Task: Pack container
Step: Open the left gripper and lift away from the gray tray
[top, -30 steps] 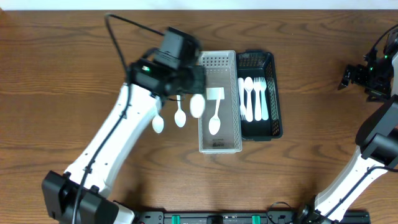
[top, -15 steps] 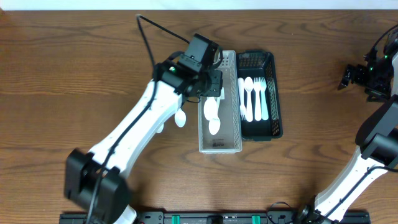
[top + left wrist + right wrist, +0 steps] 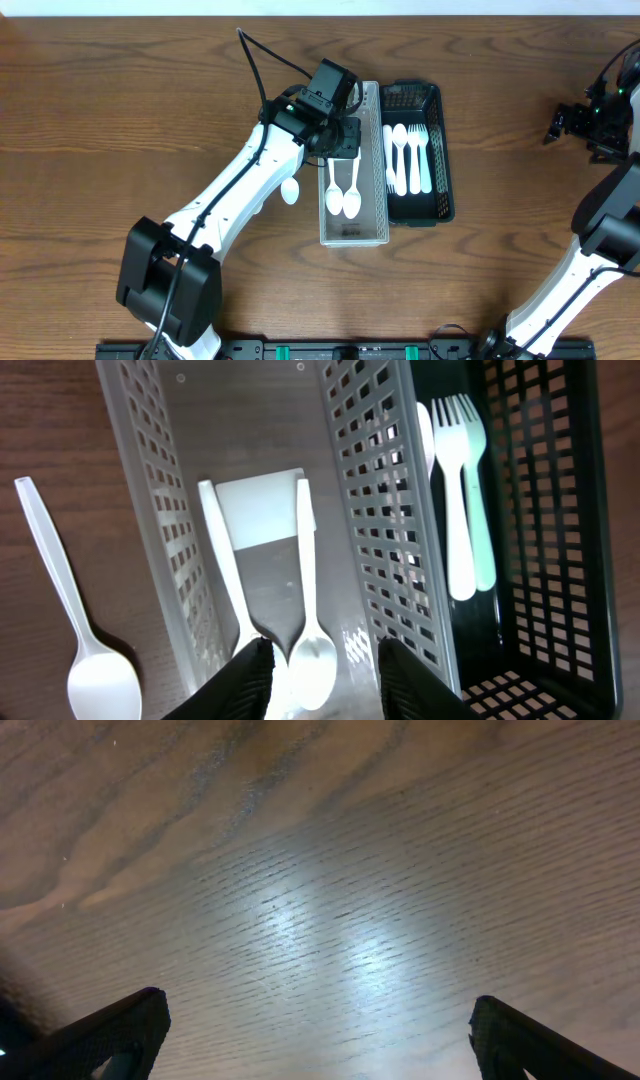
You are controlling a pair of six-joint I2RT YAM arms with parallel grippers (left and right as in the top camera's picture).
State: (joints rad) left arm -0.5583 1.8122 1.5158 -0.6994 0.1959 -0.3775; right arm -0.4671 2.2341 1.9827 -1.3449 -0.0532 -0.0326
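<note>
While left tool (image 3: 322,660) gapes over glossy white spoons (image 3: 305,560), perforated translucent bin (image 3: 372,510), right tool (image 3: 315,1005) spread wide

Tabletop (image 3: 100,120): dark brown wood, grain running mostly L-R w/ long wavy streaks & a few oval swirls, esp. far-left & near-right. Semi-gloss finish. In right wrist view it fills the frame close up, w/ two soft pale glare patches approx. mid-frame & darker bands toward top. Left wrist view shows a bit of same wood at left edge & top-right corner. Pale strip (image 3: 320,6) runs along far edge of tabletop, full width. Black bar (image 3: 340,351) w/ small green bits sits along near edge, centre, partly cut off by frame bottom.
</note>
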